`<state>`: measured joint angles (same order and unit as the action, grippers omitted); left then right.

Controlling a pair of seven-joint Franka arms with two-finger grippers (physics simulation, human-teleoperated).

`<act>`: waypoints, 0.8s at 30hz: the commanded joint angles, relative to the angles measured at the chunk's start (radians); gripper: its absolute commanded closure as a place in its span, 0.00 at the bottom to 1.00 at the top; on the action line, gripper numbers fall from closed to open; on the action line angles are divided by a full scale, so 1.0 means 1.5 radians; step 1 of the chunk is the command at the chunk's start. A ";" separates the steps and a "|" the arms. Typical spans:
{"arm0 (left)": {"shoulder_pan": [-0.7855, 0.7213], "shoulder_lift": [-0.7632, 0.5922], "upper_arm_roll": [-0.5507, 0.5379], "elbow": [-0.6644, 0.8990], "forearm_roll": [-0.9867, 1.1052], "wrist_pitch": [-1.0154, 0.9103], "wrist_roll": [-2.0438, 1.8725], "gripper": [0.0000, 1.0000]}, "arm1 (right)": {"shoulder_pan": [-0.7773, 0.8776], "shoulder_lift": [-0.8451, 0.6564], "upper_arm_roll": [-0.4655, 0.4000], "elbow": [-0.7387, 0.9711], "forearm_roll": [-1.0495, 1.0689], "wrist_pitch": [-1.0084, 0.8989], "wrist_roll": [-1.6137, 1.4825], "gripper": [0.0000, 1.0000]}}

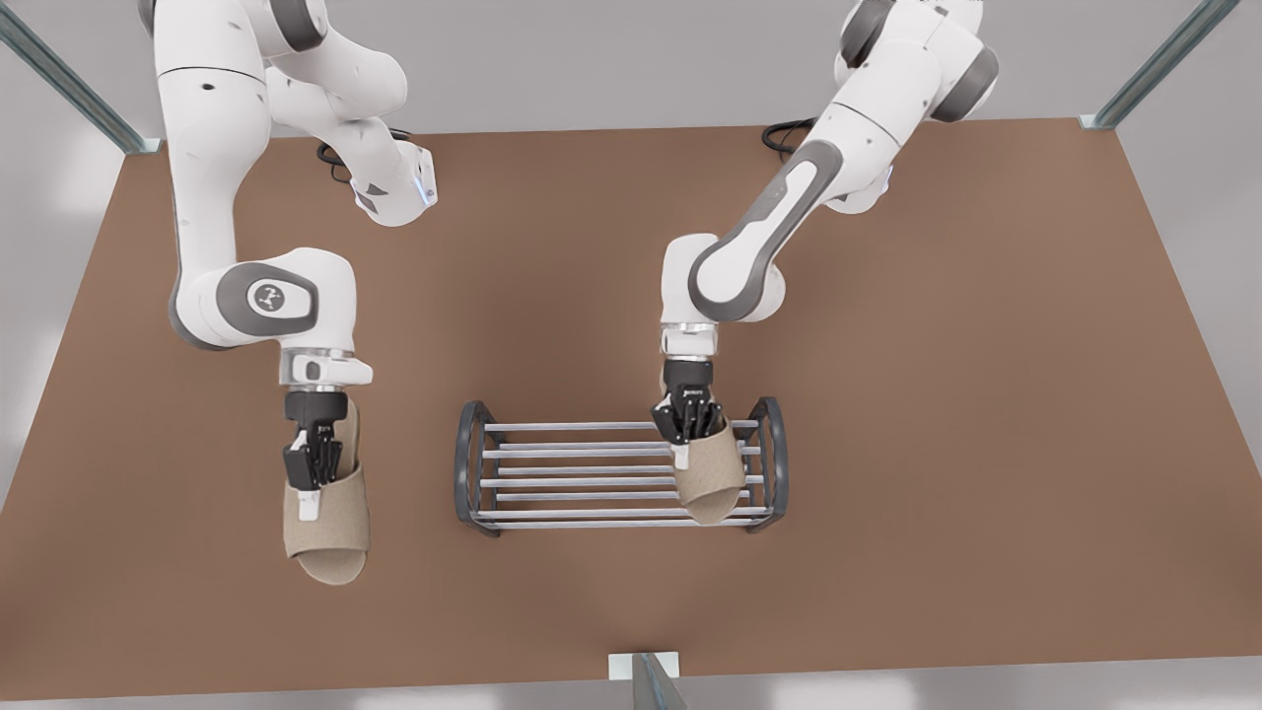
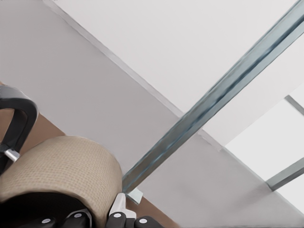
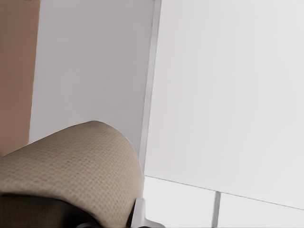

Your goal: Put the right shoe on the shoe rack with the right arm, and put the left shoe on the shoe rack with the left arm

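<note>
Left gripper [image 1: 690,432]: it is pinching the strap of the left shoe [image 1: 714,481], a tan woven slipper with an open toe, with its fingers closed on the strap.
Left shoe: it is lying on the bars at the shoe rack's end on the front view's right, just beside the dark arch [image 2: 21,118].
Shoe rack [image 1: 582,471]: this low dark-grey rack with silver bars is standing mid-table, nearer the brown table's [image 1: 986,394] edge far from the arm bases.
Right gripper [image 1: 314,471]: it is gripping the strap of the right shoe [image 1: 330,537], a matching tan slipper.
Right shoe: it is pointing toe-down beside the rack, on the front view's left, apart from it.
</note>
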<state>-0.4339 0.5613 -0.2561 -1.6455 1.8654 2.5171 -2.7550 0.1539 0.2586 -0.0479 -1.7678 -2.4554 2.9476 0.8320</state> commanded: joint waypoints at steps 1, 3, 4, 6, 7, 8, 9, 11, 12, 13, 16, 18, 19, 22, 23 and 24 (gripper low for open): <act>0.000 0.007 0.003 0.001 0.025 0.001 0.086 0.79 | 0.001 -0.002 0.000 -0.003 -0.002 0.004 -0.027 0.73; 0.000 0.007 0.003 -0.004 0.025 0.000 0.085 0.79 | 0.017 -0.001 0.000 -0.005 -0.001 -0.003 -0.027 0.73; -0.001 0.009 0.003 -0.005 0.025 -0.005 0.085 0.79 | 0.024 -0.002 0.000 -0.006 -0.001 -0.003 -0.027 0.73; -0.003 0.014 0.003 -0.005 0.025 -0.010 0.083 0.79 | 0.031 -0.013 0.001 -0.015 -0.001 -0.003 -0.027 0.73; -0.003 0.020 0.003 -0.005 0.025 -0.015 0.081 0.79 | 0.047 -0.014 0.000 -0.015 0.008 -0.003 -0.027 0.73; -0.004 0.022 0.003 -0.005 0.025 -0.015 0.081 0.77 | 0.049 -0.015 0.000 -0.016 0.017 -0.003 -0.027 0.73; -0.004 0.024 0.003 -0.005 0.025 -0.022 0.081 0.29 | 0.063 -0.015 0.000 -0.019 0.023 -0.006 -0.027 0.73; -0.004 0.028 0.003 -0.005 0.024 -0.035 0.082 0.00 | 0.089 -0.014 0.000 -0.025 0.054 -0.036 -0.027 0.73; -0.004 0.031 0.003 -0.004 0.023 -0.040 0.081 0.00 | 0.104 -0.013 0.000 -0.028 0.083 -0.054 -0.027 0.73; -0.004 0.030 0.003 -0.004 0.022 -0.040 0.080 0.00 | 0.110 -0.013 0.001 -0.031 0.099 -0.068 -0.027 0.73; -0.004 0.025 0.003 -0.003 0.021 -0.039 0.080 0.00 | 0.129 -0.012 0.000 -0.041 0.140 -0.097 -0.028 0.73; -0.004 0.023 0.003 -0.003 0.020 -0.039 0.080 0.00 | 0.133 -0.013 0.000 -0.042 0.145 -0.098 -0.028 0.73; -0.004 0.023 0.003 -0.004 0.018 -0.040 0.079 0.00 | 0.135 -0.014 0.000 -0.044 0.149 -0.098 -0.028 0.73; -0.009 0.025 0.003 -0.004 0.016 -0.048 0.078 0.00 | 0.141 -0.011 0.000 -0.052 0.149 -0.113 -0.028 0.73; -0.009 0.025 0.003 -0.003 0.017 -0.048 0.078 0.00 | 0.141 -0.012 0.001 -0.055 0.149 -0.114 -0.028 0.73; -0.009 0.026 0.003 -0.003 0.016 -0.049 0.077 0.00 | 0.141 -0.012 0.001 -0.056 0.149 -0.114 -0.028 0.73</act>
<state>-0.4474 0.6002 -0.2513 -1.6513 1.8991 2.4584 -2.7197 0.3657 0.2419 -0.0464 -1.8505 -2.2393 2.8076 0.8014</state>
